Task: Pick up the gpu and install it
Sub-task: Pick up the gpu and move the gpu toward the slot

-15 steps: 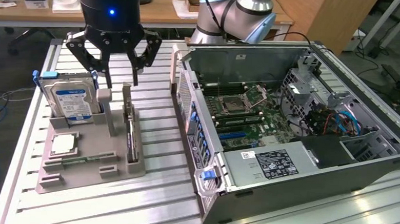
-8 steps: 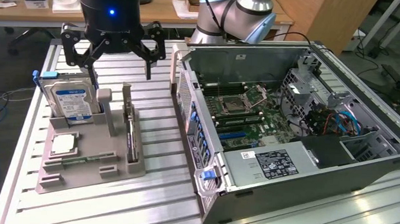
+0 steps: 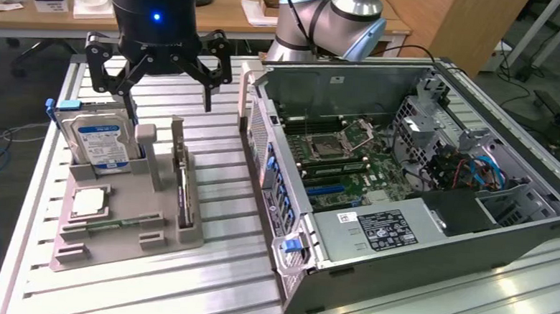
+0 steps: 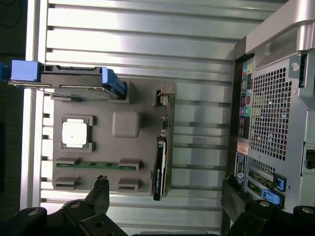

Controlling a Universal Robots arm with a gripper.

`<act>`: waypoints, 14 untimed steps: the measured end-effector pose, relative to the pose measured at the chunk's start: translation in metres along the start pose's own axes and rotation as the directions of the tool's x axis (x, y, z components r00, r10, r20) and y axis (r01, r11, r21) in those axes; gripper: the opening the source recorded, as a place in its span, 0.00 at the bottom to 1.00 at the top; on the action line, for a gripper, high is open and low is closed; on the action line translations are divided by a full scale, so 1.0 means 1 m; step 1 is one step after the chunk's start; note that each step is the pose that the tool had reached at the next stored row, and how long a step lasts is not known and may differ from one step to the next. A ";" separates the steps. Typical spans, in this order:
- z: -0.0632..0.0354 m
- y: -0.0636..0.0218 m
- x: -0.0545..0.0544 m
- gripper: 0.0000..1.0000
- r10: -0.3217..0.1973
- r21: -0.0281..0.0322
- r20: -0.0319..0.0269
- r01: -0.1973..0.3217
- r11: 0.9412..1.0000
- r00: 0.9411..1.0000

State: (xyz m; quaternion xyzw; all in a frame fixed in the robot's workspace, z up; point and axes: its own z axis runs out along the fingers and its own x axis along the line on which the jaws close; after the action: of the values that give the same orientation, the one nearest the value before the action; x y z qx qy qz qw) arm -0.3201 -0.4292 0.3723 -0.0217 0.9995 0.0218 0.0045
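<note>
1x gpu [image 3: 183, 191]: on edge in tray [image 3: 131, 248] slot, below gripper [image 3: 167, 108]
gripper: 1, wide open, empty
hdd [image 3: 99, 144]: 1
cpu [image 3: 88, 201]: 1

You see the gpu [image 4: 158, 167] black with a green mark; the tray [image 4: 142, 147] plain beige; the drive [image 3: 102, 144] silver, with a blue-and-white label and blue clips; the chip [image 4: 75, 132] silver; the table [image 3: 215, 290] ribbed silver; the case [image 3: 447, 263] dark grey.

No text readable; labels (hard drive [image 3: 97, 142], power supply [image 3: 382, 231]) cannot be made out.
</note>
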 end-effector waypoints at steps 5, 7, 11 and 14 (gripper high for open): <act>0.0000 0.0000 0.000 0.99 0.000 0.000 0.000 0.000 1.000 1.000; 0.0000 0.0000 0.000 0.98 0.000 0.000 0.000 0.000 1.000 1.000; 0.0000 0.0000 0.000 0.84 0.000 0.000 0.000 0.000 1.000 1.000; 0.0000 0.0000 0.000 0.84 0.000 0.000 0.000 0.000 1.000 1.000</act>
State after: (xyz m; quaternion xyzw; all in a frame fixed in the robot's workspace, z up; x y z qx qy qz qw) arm -0.3201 -0.4292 0.3723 -0.0217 0.9995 0.0218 0.0044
